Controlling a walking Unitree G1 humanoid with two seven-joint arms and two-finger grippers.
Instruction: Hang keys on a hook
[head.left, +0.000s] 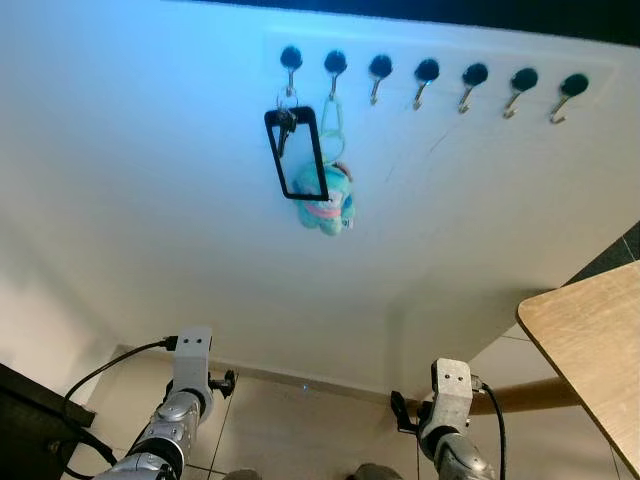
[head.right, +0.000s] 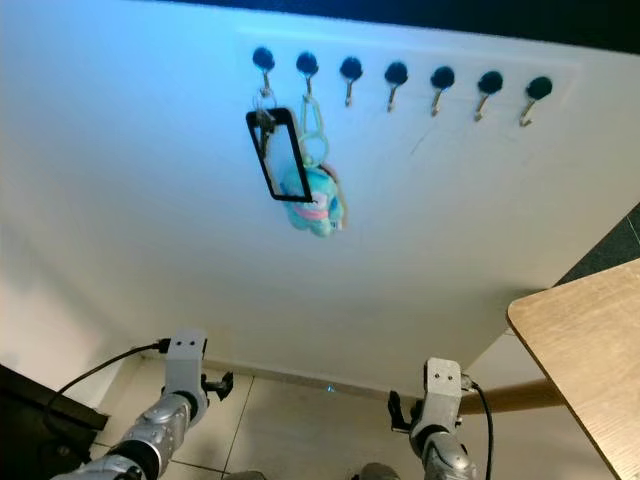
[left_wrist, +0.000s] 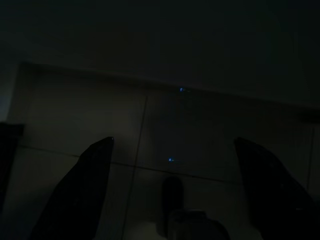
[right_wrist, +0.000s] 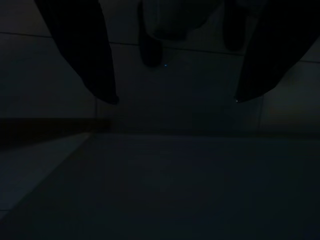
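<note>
A row of several black-capped hooks (head.left: 427, 72) runs along the white wall. From the leftmost hook (head.left: 291, 58) hang keys with a black rectangular frame (head.left: 296, 150). A green carabiner with a teal plush toy (head.left: 326, 200) hangs from the second hook (head.left: 335, 63). Both arms hang low near the floor, the left wrist (head.left: 190, 365) and the right wrist (head.left: 451, 392). The dark left wrist view looks past the left gripper (left_wrist: 172, 142), open over floor tiles. The right gripper (right_wrist: 175, 100) is open too, with nothing between its fingers.
A light wooden table corner (head.left: 585, 335) juts in at the right, with a wooden leg (head.left: 520, 395) below it. A dark object (head.left: 30, 420) sits at the lower left with a black cable (head.left: 105, 370). Tiled floor (head.left: 300, 425) meets the wall's skirting.
</note>
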